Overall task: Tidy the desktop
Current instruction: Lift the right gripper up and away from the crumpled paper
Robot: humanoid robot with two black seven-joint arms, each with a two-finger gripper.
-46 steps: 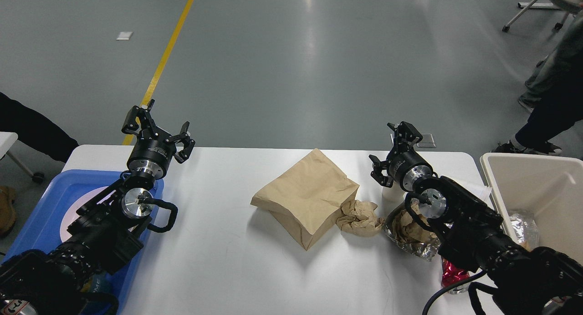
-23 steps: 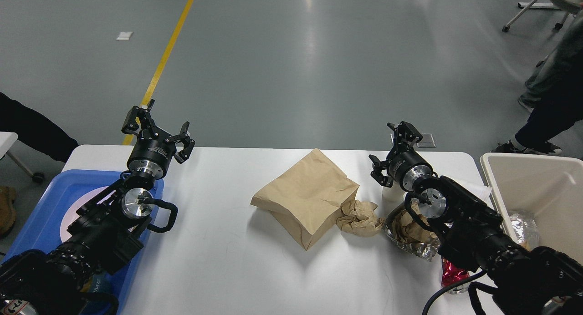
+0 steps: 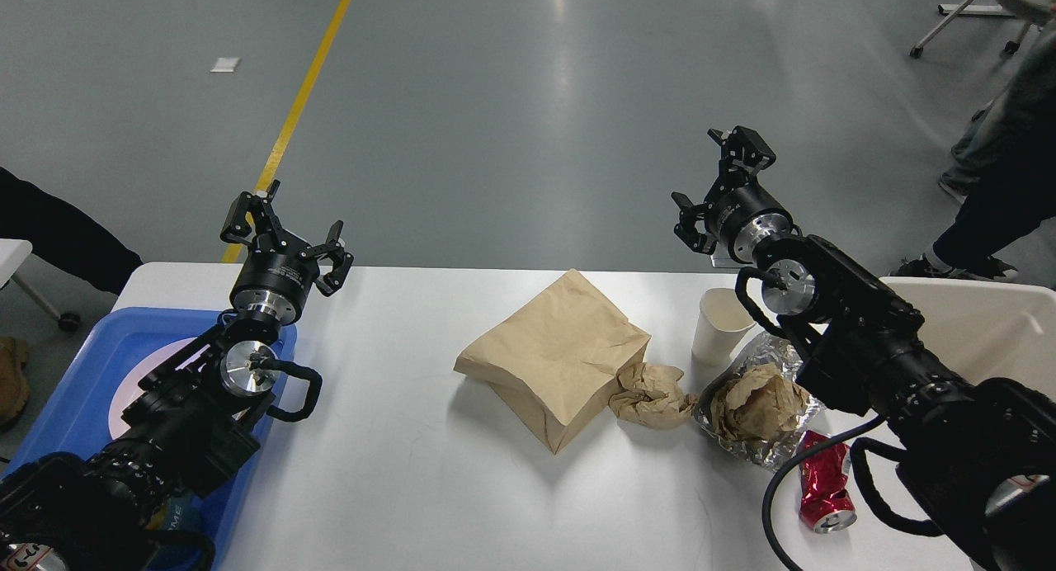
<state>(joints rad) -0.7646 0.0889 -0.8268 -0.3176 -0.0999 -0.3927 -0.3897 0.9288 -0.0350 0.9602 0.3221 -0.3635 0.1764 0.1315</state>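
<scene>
The white desktop (image 3: 396, 472) holds a brown paper bag (image 3: 553, 356) at its middle. Right of it lie a crumpled brown paper wad (image 3: 652, 395), a foil wrapper with crumpled paper in it (image 3: 755, 402), a white paper cup (image 3: 719, 325) and a crushed red can (image 3: 821, 488). My left gripper (image 3: 285, 228) is open and empty, held above the desktop's far left edge. My right gripper (image 3: 719, 171) is open and empty, raised high past the far edge, above the cup.
A blue plastic tray (image 3: 74, 398) with a white plate lies at the left under my left arm. A beige plastic bin (image 3: 990, 307) stands at the right, partly hidden by my right arm. A person's legs (image 3: 990, 200) stand on the floor at far right.
My right arm has lifted up and away from the foil wrapper, uncovering the cup and the red can. The left arm has not moved.
</scene>
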